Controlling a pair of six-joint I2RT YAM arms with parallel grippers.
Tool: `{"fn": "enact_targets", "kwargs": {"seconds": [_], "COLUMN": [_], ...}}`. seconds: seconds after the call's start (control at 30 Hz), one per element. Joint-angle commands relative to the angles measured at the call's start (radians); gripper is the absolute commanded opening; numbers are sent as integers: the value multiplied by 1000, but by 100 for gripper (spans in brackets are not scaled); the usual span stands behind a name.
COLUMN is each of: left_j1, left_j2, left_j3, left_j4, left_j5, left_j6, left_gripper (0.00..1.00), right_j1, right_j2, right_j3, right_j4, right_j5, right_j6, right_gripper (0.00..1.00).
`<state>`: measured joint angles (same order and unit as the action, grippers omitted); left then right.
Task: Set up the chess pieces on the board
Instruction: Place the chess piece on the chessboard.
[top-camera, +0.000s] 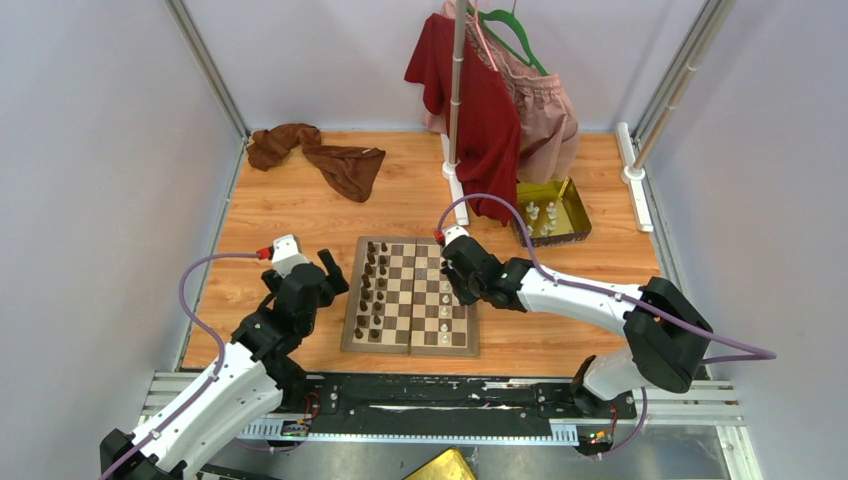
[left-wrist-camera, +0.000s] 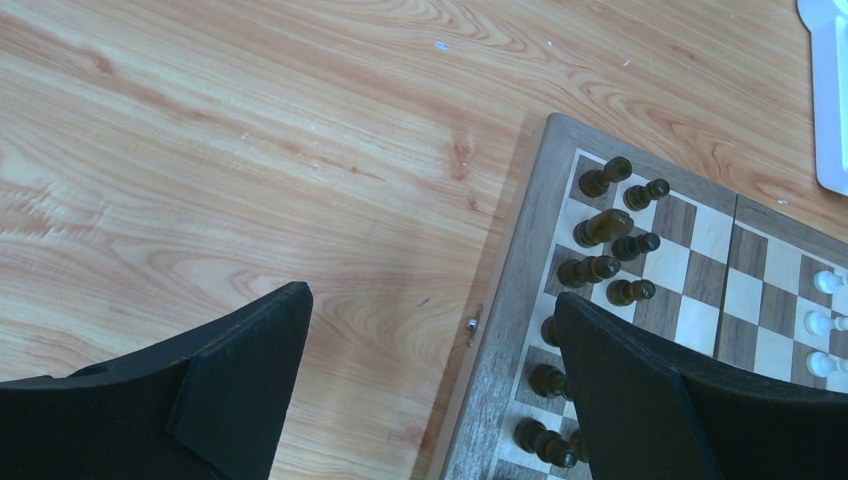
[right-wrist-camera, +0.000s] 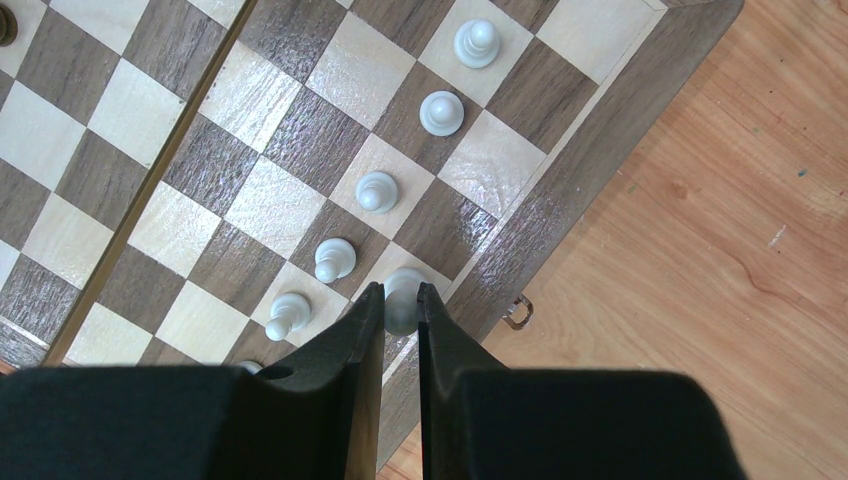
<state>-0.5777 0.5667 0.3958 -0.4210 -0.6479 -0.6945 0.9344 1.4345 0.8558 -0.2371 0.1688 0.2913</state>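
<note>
And the right gripper pinches a white piece at the right edge of the board (a row of white pieces alongside), while the left gripper hangs wide open, empty, left of it.

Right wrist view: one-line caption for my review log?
Right tool pinches a white chess piece at the board's edge, beside a row of white pawns.

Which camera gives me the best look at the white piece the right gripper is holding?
Right wrist: the white piece sits clamped between the right gripper fingers at the edge row of the board. Top external hides it under the gripper; left wrist doesn't show it.
</note>
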Motion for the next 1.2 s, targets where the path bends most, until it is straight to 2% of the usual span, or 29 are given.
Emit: {"fn": "enact_targets", "kwargs": {"seconds": [0.0,0.17,0.4,0.8,1.03,1.17], "left_j1": [6,6,6,6,6,6], "left_j2": [-8,-10,-5,2,-1,-1], "left_j3": [-11,-12,-18,-15,-23,-22], "left_j4": [13,9,17,21,20,23], "left_j5": [-15,-17,-16,-16,-18,-18], "left_j6": [-20,-25,-31,-27,-31,-29], "left_gripper": [100,100,100,100,100,100], "right_j1": [18,18,20,35,32,-23], "right_j2": [5,-1,-24,-108,-192,-210], "right_j3": [6,3,10,76,128,141], "right_j4": [-25,-31,-44,-110,-139,-137], "right_j5": [29,32,35,52,141,199], "right_j6": [-8,-10,-17,-31,-51,-58], "right_gripper": [10,26,38,39,40,41]}}
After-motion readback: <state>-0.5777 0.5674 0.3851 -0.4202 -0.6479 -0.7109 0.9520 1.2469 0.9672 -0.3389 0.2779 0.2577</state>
